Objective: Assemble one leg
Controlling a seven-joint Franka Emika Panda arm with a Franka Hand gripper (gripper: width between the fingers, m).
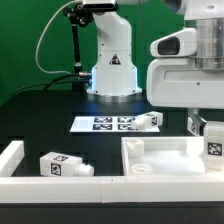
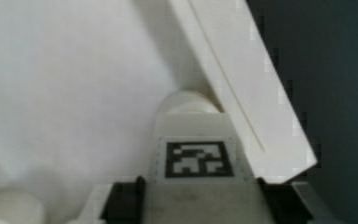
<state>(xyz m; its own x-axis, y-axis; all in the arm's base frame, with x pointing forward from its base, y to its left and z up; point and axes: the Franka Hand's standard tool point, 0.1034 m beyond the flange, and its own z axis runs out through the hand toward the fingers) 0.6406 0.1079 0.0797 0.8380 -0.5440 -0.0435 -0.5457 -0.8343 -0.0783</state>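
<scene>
- The gripper (image 2: 206, 196) is clamped on the leg (image 2: 197, 150) — tag towards the wrist camera, a finger on either flank.
- Beyond the fingertips, the leg's tip sits just beside the square panel's (image 2: 247, 90) raised rim — open panel floor alongside.

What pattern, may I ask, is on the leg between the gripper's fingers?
A black-and-white square tag on the white leg; wrist view shows it best.

Smooth white plastic leg (image 2: 197, 135) and panel (image 1: 165, 160); matt black table (image 1: 40, 125).
</scene>
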